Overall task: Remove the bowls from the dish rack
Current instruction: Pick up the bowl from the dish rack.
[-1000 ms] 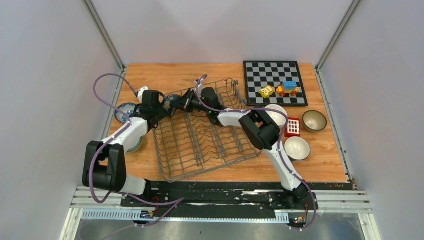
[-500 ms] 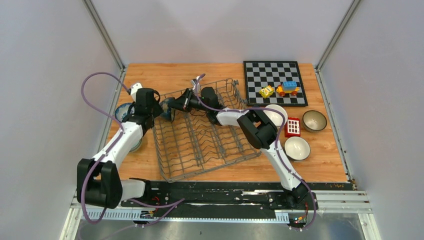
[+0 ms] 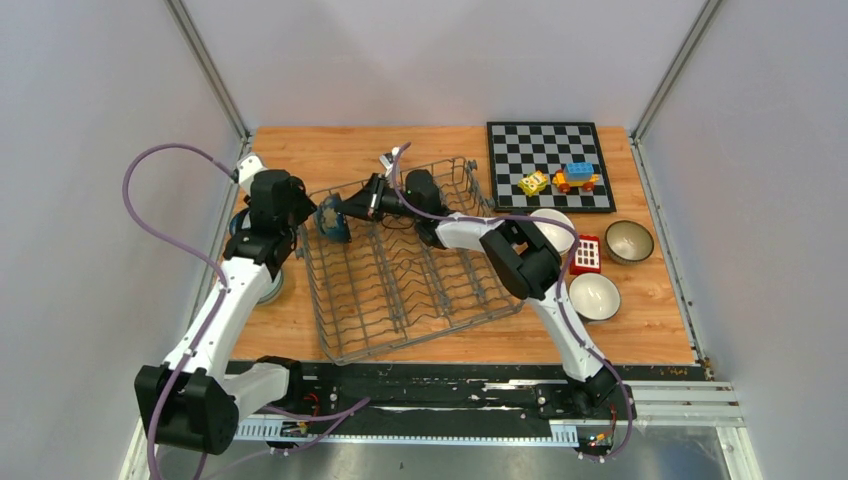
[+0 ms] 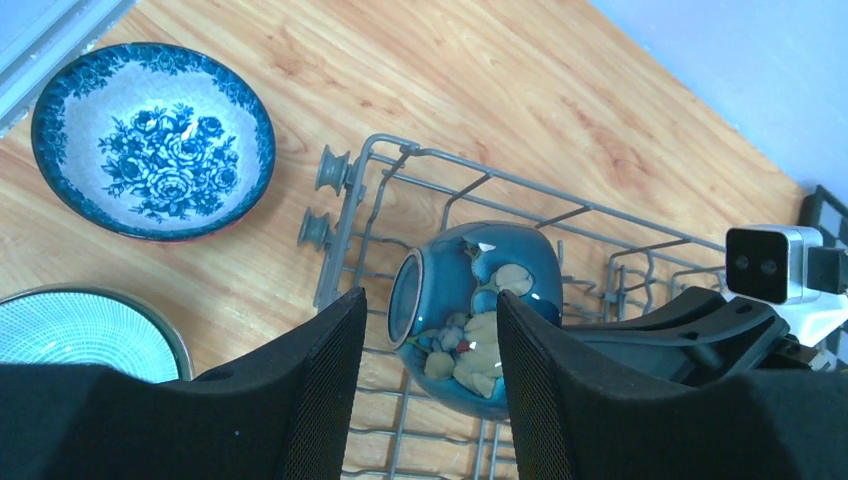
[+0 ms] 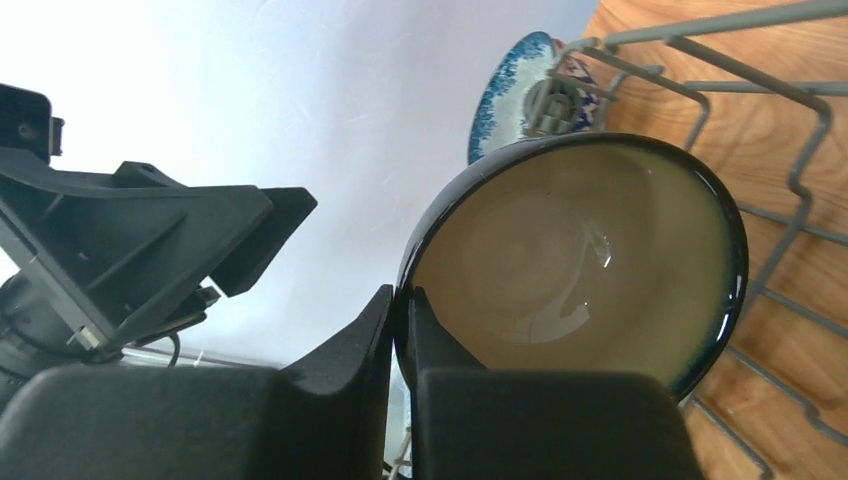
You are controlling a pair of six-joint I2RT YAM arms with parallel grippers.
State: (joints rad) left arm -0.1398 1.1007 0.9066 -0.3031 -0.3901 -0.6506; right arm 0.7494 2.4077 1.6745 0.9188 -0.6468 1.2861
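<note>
the right gripper [image 5: 403, 305] was pinching the rim of the teal bowl [image 5: 575, 265], tipped on its side at a corner of the dish rack [image 3: 400, 290]. the left gripper [image 4: 430, 330] hung spread and empty, the bowl just ahead of its fingers. a floral bowl [image 4: 152, 140] lay on the table nearby, outside the rack.
</note>
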